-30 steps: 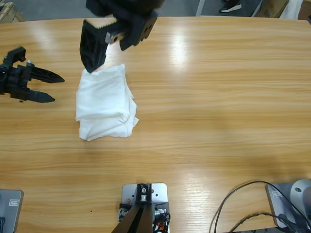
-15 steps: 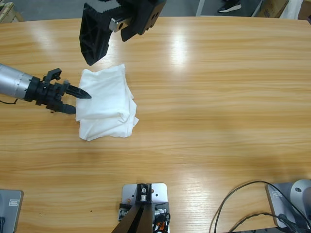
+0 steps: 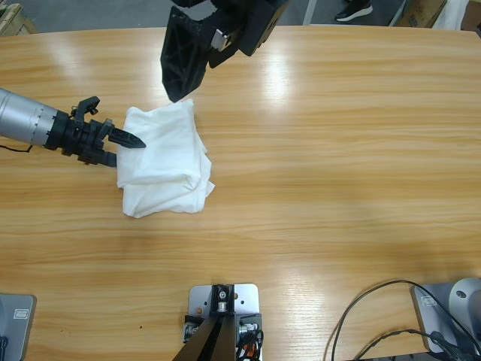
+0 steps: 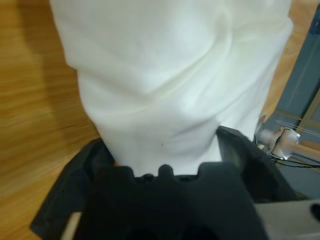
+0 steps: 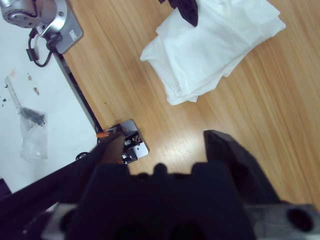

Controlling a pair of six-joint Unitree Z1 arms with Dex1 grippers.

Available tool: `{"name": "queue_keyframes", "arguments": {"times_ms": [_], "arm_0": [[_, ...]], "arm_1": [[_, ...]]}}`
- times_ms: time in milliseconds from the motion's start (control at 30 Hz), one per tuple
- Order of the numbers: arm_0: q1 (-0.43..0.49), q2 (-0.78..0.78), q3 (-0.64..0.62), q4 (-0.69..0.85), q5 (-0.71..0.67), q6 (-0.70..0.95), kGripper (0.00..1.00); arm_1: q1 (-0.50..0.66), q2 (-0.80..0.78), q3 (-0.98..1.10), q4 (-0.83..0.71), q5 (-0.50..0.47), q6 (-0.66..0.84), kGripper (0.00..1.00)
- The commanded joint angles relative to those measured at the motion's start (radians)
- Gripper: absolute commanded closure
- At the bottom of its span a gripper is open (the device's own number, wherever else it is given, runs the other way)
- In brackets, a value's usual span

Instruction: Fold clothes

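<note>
The clothes are one white T-shirt, folded into a thick rectangle on the left half of the wooden table. My left gripper reaches in from the left edge and is closed on the shirt's left side. In the left wrist view the white cloth runs down between the two jaws to the left gripper. My right gripper hangs open and well above the shirt's far corner, holding nothing. The right wrist view looks down past the right gripper at the shirt and the left gripper.
Bare wood stretches to the right of the shirt and toward the front edge. Black cables curl at the front right corner. Beyond the far edge are a person's shoe and a cardboard box.
The left gripper came in from the far left to the shirt's left edge, its jaws now around the cloth. The right gripper stayed high above the shirt's far corner and shifted right.
</note>
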Motion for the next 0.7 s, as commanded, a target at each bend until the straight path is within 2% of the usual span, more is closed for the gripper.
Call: {"name": "queue_keyframes", "arguments": {"times_ms": [33, 400, 700], "arm_0": [[-0.005, -0.039, 0.017, -0.009, 0.022, -0.005, 1.0], [0.0, -0.081, 0.013, -0.009, 0.032, 0.004, 1.0], [0.149, -0.094, -0.055, 0.085, 0.047, 0.005, 1.0]], "arm_1": [[-0.014, -0.031, 0.046, 0.216, -0.02, -0.012, 1.0], [-0.014, -0.059, 0.072, 0.216, -0.031, -0.002, 1.0], [-0.028, -0.085, 0.099, 0.216, -0.033, -0.003, 1.0]]}}
